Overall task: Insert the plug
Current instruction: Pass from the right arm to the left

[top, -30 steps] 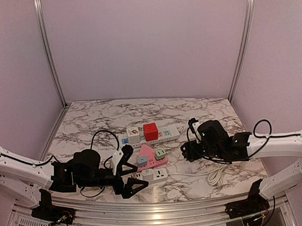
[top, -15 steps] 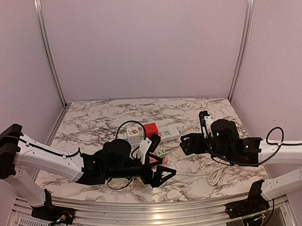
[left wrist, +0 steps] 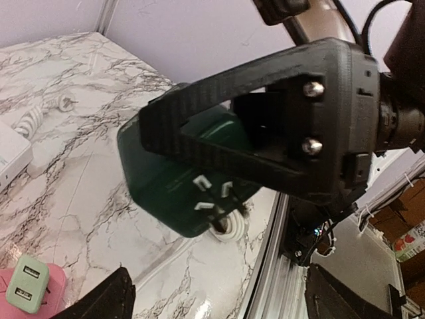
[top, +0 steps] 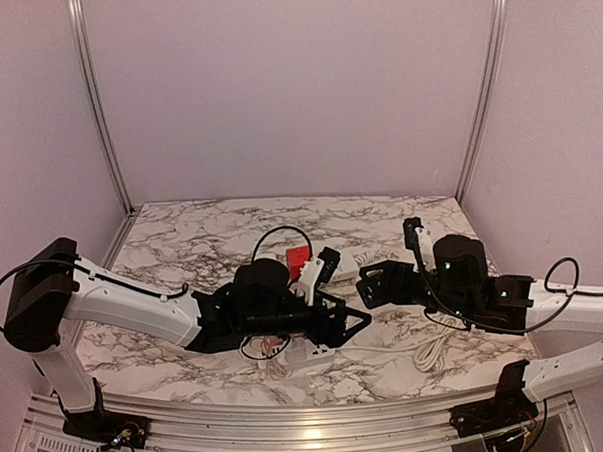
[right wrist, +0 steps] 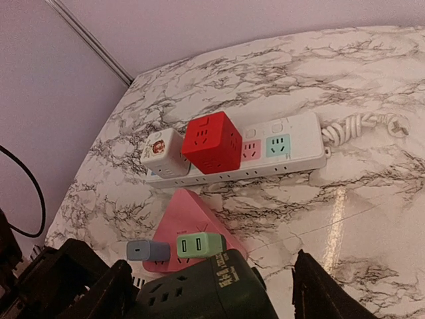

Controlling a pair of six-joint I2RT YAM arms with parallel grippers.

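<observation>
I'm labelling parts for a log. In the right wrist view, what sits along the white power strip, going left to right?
White cube adapter with a round sticker, red cube adapter, pink socket, mint-green socket, then the coiled white cord off the right end of the power strip.

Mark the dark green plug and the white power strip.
dark green plug point(left wrist: 166, 193), left wrist view, face bearing the prongs.
white power strip point(right wrist: 305, 143), right wrist view, right end.

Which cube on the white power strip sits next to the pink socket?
The red cube: it stands directly beside the pink socket on the power strip. The white cube with the round sticker is on the red one's other side.
</observation>
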